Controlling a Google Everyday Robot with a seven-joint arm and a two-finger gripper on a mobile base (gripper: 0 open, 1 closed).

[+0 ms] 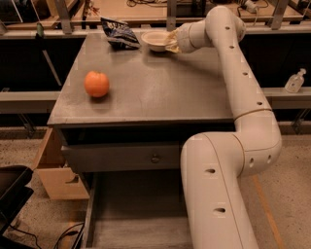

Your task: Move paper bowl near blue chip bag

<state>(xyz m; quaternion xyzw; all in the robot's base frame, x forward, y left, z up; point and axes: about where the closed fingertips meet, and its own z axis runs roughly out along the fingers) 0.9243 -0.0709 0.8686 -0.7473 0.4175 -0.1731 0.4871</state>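
Off-white paper bowl (153, 39) — round, rolled rim at the opening pincer (170, 43) — is just beside the crumpled blue chip bag (119, 33).

Smooth plastic hand (170, 43) at matt paper bowl (153, 38), glossy foil blue chip bag (119, 33), dull metal table (160, 92).

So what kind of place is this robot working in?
Probably a lab or workshop: a metal drawer table, a wooden workbench behind it, a pump bottle on a side rail. The gripper is opening by the paper bowl at the table's far edge.
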